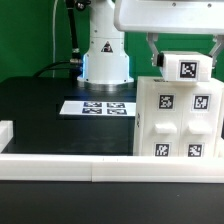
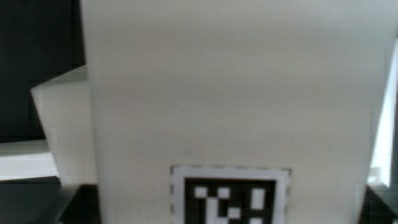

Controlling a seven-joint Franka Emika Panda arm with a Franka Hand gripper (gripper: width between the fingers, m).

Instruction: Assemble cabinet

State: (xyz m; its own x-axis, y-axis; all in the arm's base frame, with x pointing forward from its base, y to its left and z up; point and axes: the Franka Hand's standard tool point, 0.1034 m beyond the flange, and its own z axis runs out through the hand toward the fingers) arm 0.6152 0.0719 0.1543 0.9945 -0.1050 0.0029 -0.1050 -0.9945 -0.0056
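The cabinet body (image 1: 178, 122) is a large white box with several black-and-white tags. It stands on the black table at the exterior view's right. My gripper (image 1: 184, 56) reaches down from above and is shut on a smaller white tagged panel (image 1: 186, 68), which rests at the top of the body. In the wrist view the white panel (image 2: 222, 90) fills nearly the whole picture, with its tag (image 2: 231, 197) at the edge. My fingers are almost wholly hidden there.
The marker board (image 1: 98, 106) lies flat in the middle of the table, in front of the white robot base (image 1: 104, 55). A white rail (image 1: 70, 165) runs along the table's front edge, with a white block (image 1: 5, 131) at the exterior view's left.
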